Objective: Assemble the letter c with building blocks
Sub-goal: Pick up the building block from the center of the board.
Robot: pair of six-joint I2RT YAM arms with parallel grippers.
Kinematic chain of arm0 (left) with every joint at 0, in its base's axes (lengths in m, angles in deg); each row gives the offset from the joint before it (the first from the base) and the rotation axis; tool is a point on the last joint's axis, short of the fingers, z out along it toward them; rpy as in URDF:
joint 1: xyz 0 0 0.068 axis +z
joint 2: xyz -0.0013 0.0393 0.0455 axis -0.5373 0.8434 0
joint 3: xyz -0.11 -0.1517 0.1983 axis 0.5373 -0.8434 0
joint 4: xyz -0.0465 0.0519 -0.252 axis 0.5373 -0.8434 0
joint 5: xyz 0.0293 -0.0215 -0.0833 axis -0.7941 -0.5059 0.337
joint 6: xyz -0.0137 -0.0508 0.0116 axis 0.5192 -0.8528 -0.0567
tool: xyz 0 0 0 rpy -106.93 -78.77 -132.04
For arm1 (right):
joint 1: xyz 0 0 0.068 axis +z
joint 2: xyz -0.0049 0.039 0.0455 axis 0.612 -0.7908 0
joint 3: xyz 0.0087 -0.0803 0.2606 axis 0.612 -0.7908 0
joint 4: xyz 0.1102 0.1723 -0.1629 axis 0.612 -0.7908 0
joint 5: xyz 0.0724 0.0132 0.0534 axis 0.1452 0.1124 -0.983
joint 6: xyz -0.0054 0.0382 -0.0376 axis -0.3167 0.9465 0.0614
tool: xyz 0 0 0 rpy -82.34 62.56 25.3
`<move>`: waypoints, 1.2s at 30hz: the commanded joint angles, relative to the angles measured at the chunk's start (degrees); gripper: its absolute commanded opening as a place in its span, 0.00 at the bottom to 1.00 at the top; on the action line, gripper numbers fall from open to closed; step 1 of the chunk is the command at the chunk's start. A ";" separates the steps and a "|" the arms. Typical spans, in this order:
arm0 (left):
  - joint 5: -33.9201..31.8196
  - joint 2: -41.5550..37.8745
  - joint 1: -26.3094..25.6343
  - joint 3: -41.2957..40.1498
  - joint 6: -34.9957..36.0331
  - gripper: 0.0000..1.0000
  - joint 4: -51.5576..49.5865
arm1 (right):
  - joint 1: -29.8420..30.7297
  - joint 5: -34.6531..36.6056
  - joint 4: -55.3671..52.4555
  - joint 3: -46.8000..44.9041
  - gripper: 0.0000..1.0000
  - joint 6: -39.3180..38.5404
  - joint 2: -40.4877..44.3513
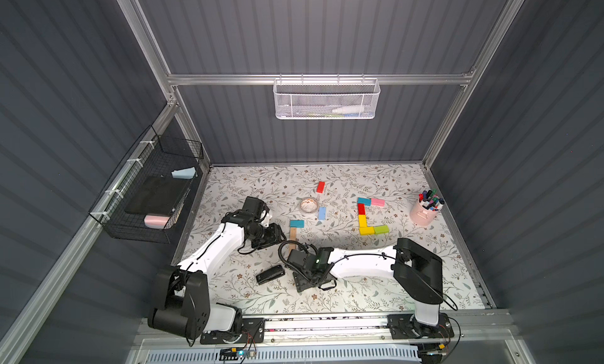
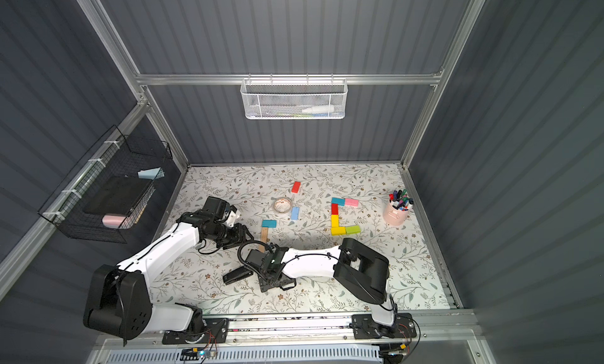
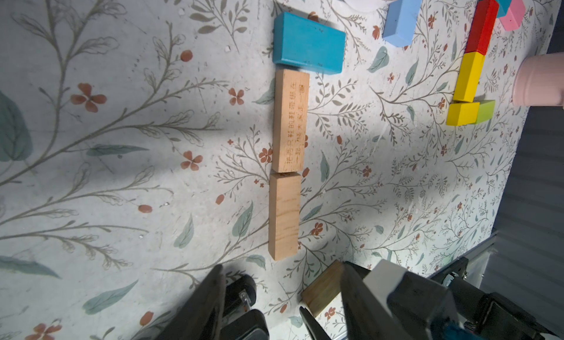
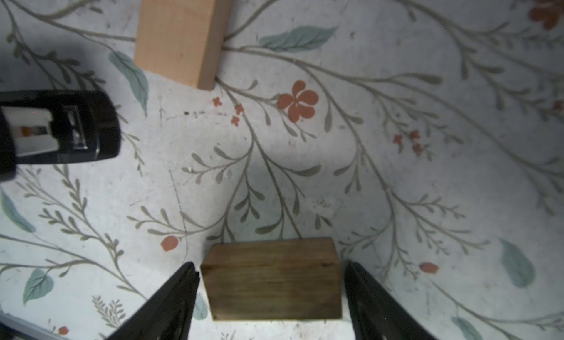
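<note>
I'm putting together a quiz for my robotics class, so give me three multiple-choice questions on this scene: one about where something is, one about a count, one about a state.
1. Where on the table does the pink marker cup stand?
A) near the right edge B) near the left edge C) dead centre
2. How many yellow blocks are there?
A) one B) two C) four
3. The left pincer is:
A) open, holding nothing B) shut tight C) shut on a block

Answers: 1 A, it stands by the right wall. 2 B, one stands in the column and one at its corner. 3 A, its fingers stand apart over bare table.
</note>
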 commanded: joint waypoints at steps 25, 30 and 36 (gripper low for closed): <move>5.28 -2.69 0.47 0.27 2.66 0.59 0.10 | 0.45 2.89 7.25 2.47 0.66 13.94 -2.11; 5.47 -2.69 0.48 0.27 2.66 0.59 0.10 | 0.05 3.78 6.89 3.86 0.68 14.58 -3.33; 5.45 -2.87 0.63 0.27 2.66 0.59 0.08 | -0.65 4.23 7.29 4.13 0.68 14.79 -3.95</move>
